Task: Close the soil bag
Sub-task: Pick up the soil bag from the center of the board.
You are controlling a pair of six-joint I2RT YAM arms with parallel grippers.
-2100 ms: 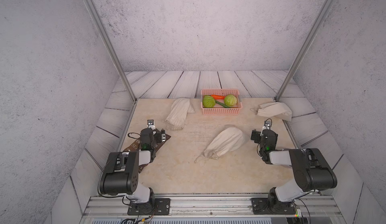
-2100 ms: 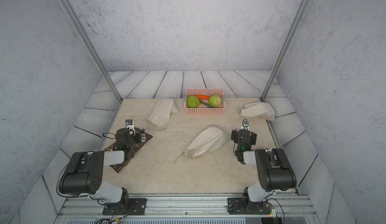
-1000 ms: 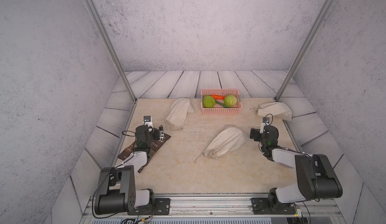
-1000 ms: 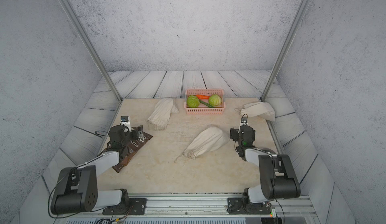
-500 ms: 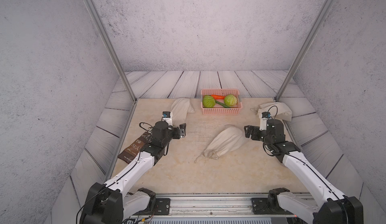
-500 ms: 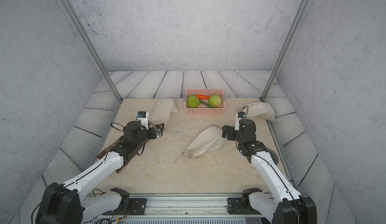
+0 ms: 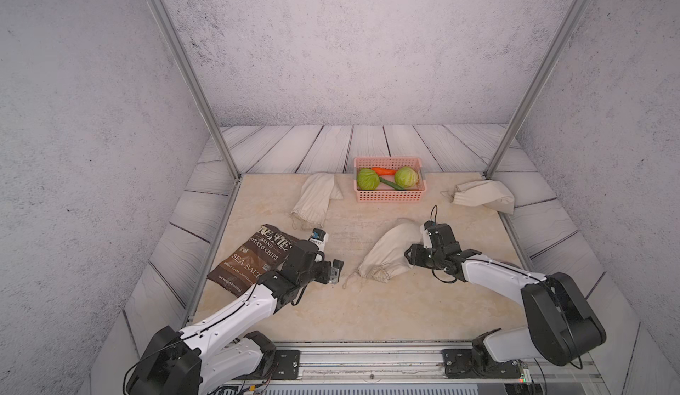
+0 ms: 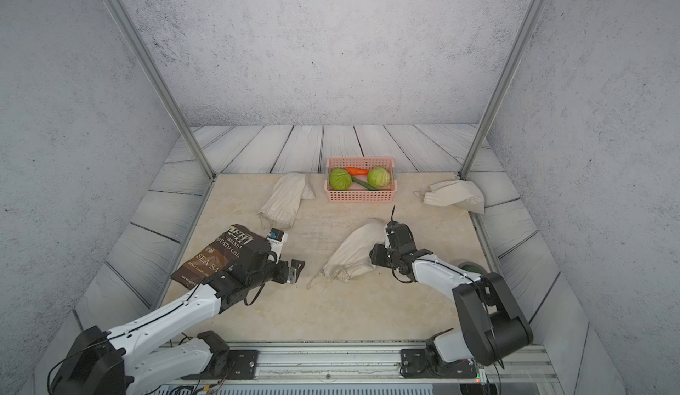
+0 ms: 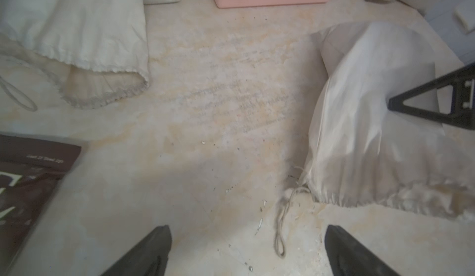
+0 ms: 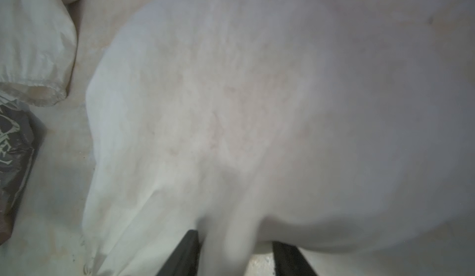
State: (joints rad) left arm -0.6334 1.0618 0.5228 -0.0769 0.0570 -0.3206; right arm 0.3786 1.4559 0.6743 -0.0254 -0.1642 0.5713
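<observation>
- soil bag [image 7: 384, 255] lies between left gripper [image 7: 336, 272] and right gripper [image 7: 409, 255], mouth loosely gathered
- left fingers spread wide, empty, with the drawstring [image 9: 281, 223] lying between their tips
- right fingers closing around 1 fold of the bag's side
- Risk: thin cord slips the grasp, or the fold pulls free — bag drags, mouth stays open

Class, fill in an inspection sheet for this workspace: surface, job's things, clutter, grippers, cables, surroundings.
Surface: beige table, crumbs near drawstring.
Job's things: soil bag on its side, drawstring loose.
Clutter: chip bag, basket of vegetables, two other cloth bags.
Grippers: left gripper open by the drawstring; right gripper closing on the soil bag.
Cables: black cable looping at right wrist.
Surroundings: grey walls, metal posts.
</observation>
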